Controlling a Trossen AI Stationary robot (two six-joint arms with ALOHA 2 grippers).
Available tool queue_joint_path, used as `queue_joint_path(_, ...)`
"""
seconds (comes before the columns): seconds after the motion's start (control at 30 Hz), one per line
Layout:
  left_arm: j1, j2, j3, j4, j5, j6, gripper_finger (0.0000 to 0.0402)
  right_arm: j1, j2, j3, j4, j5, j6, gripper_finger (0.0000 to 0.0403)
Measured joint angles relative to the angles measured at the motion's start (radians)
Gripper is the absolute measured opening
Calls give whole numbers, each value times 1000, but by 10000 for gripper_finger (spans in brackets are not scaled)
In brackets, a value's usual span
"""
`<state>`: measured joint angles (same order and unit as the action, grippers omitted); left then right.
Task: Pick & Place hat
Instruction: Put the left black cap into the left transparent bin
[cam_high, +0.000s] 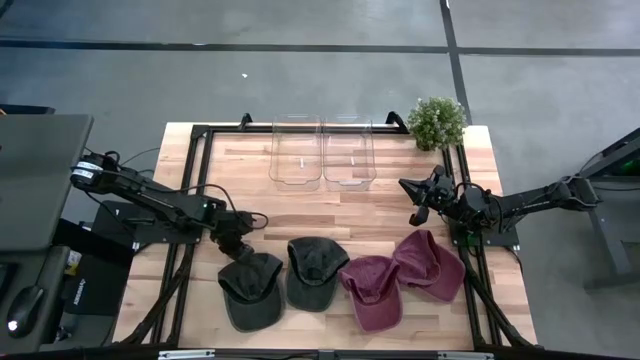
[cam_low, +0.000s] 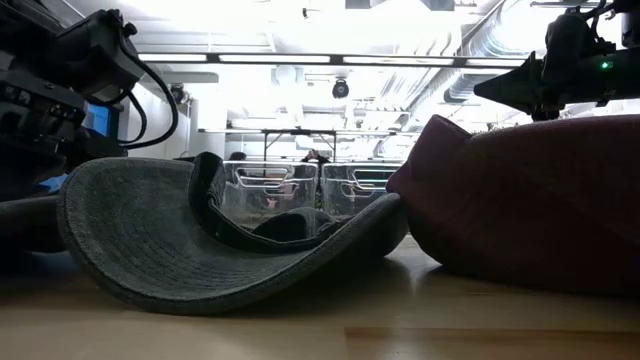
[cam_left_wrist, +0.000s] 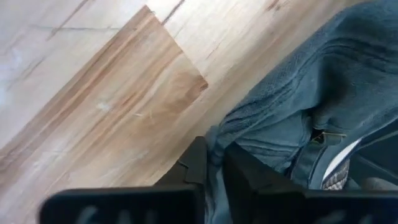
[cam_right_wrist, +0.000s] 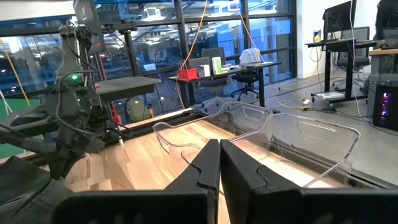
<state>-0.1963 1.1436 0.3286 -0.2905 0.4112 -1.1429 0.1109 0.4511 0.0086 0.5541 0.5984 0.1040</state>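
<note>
Several caps lie in a row near the table's front edge: two dark grey ones (cam_high: 250, 292) (cam_high: 317, 270) and two maroon ones (cam_high: 372, 292) (cam_high: 432, 262). My left gripper (cam_high: 238, 250) (cam_left_wrist: 214, 157) is down at the far edge of the leftmost grey cap (cam_left_wrist: 311, 81) and shut on its cloth. That cap rests on the wood with its brim toward the near edge. My right gripper (cam_high: 418, 208) (cam_right_wrist: 219, 155) is shut on nothing. It hangs level above the table, beyond the maroon caps. My left gripper pinches the grey cap's far rim (cam_left_wrist: 219, 138) between its two fingers, beside the back opening with its strap (cam_left_wrist: 323, 135). The fingers (cam_left_wrist: 249, 171) slant down onto it from the table's left and far side. The cap still lies on the table.
Two clear plastic bins (cam_high: 296, 152) (cam_high: 349, 152) stand side by side at the table's far edge, and a small potted plant (cam_high: 437, 120) stands to their right. Bare wood lies between the bins and the caps. Black frame rails (cam_high: 200, 150) run along the table's sides.
</note>
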Motion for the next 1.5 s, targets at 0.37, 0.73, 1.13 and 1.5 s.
queue_joint_path(0.37,-1,-39,-2,-1,4,-3,2,0,0,0,0,0,0,5)
queue_joint_path(0.73,-1,-171,26,-81,46,-30,1,0,0,0,0,0,0,9)
queue_joint_path(1.13,-1,-254,259,-455,-112,35,0,0,0,0,0,0,0,7)
queue_joint_path(1.5,-1,-241,445,-659,-223,85,0,0,0,0,0,0,0,8)
